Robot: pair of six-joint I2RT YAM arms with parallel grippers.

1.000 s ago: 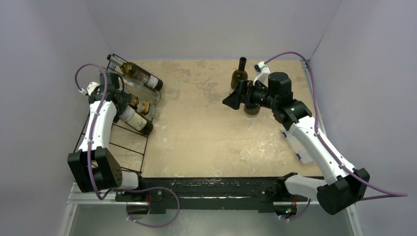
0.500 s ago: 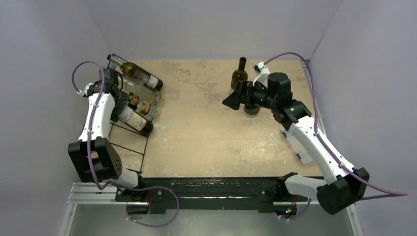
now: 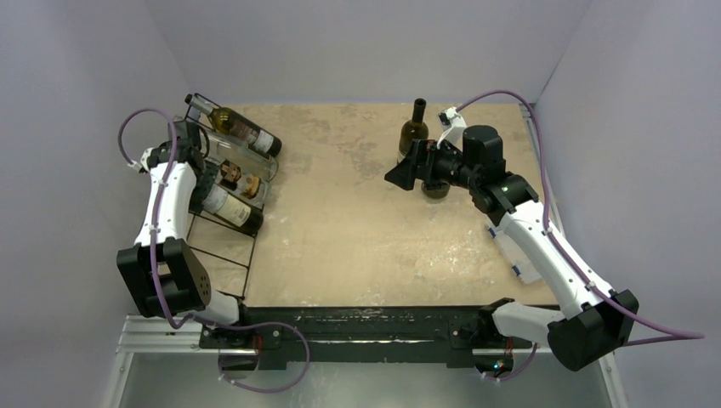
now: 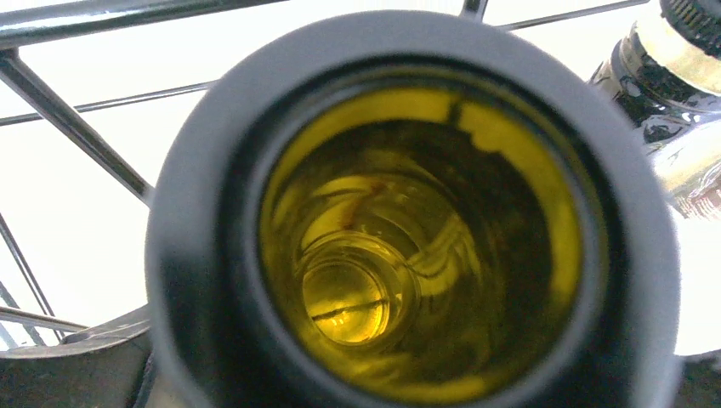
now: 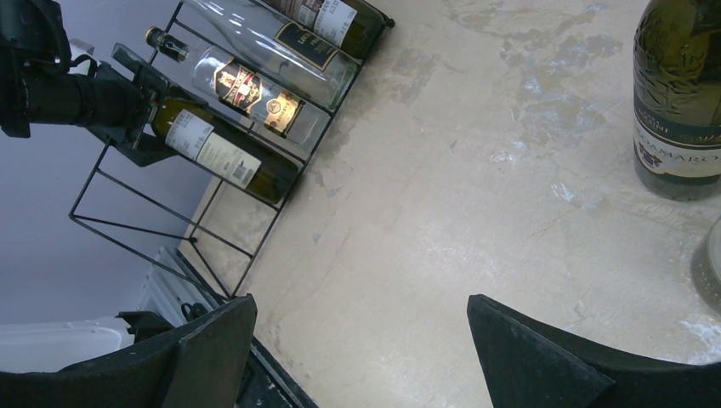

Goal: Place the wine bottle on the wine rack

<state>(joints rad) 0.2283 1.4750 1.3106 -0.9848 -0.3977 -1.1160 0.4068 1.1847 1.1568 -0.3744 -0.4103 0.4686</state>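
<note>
The black wire wine rack [image 3: 250, 259] stands at the table's left; it also shows in the right wrist view [image 5: 144, 194]. A green wine bottle with a white label [image 3: 231, 206] lies on it, nearest of the bottles there [image 5: 212, 144]. My left gripper [image 3: 197, 174] sits around this bottle's neck, its jaws spread wider than the neck [image 5: 149, 106]. The left wrist view looks straight into the bottle's mouth [image 4: 408, 246]; my fingers show at the lower corners there. My right gripper [image 3: 400, 174] is open and empty above the table's middle [image 5: 361, 299].
Three more bottles lie on the rack behind it: a dark one [image 3: 242, 130], a clear one [image 3: 246, 157], a labelled one [image 5: 255, 93]. Two dark bottles stand upright by my right gripper, one behind it [image 3: 414, 129] and one under the arm [image 3: 435, 189].
My left arm has shifted slightly while its gripper stayed at the bottle's neck. The right arm has not moved.
</note>
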